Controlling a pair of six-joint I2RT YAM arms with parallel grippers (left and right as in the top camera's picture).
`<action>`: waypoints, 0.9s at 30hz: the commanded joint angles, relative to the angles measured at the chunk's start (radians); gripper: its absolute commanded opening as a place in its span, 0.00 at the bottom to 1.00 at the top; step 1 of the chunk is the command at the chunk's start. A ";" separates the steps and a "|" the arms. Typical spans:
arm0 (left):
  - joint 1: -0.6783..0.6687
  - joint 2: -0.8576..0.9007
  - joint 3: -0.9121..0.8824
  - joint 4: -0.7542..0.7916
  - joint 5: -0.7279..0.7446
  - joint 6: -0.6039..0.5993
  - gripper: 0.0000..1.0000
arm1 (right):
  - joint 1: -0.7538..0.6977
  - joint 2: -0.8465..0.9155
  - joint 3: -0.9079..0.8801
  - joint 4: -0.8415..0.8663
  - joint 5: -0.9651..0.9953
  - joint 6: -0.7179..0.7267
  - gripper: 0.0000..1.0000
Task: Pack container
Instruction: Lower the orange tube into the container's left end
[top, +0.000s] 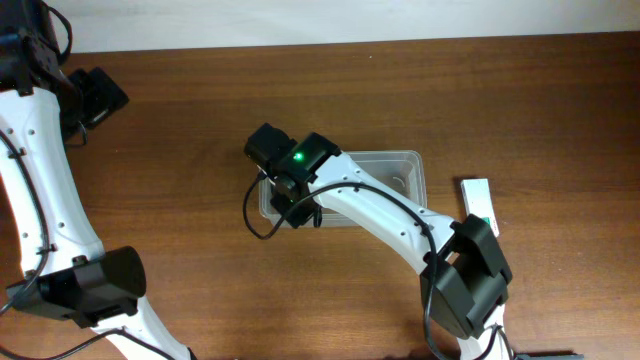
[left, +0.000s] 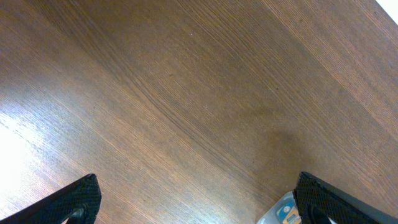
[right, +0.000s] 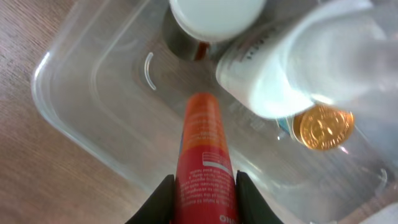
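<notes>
Left side: the left arm (top: 40, 190) stands along the left edge of the counter (top: 190, 140), well apart from the other items. The left hand (left: 199, 205) faces bare wood. Its two dark fingers (left: 78, 200) are spread wide, one at each lower corner of the wrist view, with nothing between them. A small blue-and-white item (left: 285, 213) shows just beside the right-side finger. It is cut by the frame edge and cannot be identified.

Centre: the container (top: 400, 170), a clear plastic tub, lies a little right of the counter's middle with its long side running left to right. The right arm (top: 390, 215) reaches in from the lower right and covers the tub's left end in the overhead view.

The right hand (right: 202, 202) is over that left end. Its fingers are closed to a narrow gap, clamped on either side of an orange-red tube (right: 202, 146). The tube crosses above the near rim and its tip points in over the tub floor. Whether the tip touches the floor cannot be told.

Contents seen from the right wrist:
- a dark bottle with a white cap (right: 214, 14) at the far side
- a white bottle (right: 273, 68) to its right, blurred
- a round gold-coloured piece (right: 323, 127) just beside the white bottle, partly under it

Right side: a white-and-green carton (top: 479, 205) lies on the counter near the tub's right end, clear of its rim.
</notes>
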 joint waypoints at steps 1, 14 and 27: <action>0.002 -0.010 0.010 0.000 0.003 0.016 1.00 | 0.008 0.014 0.004 0.013 -0.051 -0.025 0.22; 0.002 -0.010 0.010 -0.001 0.003 0.016 1.00 | 0.008 0.020 0.004 0.027 -0.057 -0.025 0.21; 0.002 -0.010 0.010 -0.001 0.003 0.016 1.00 | 0.008 0.020 -0.012 0.035 -0.064 -0.025 0.22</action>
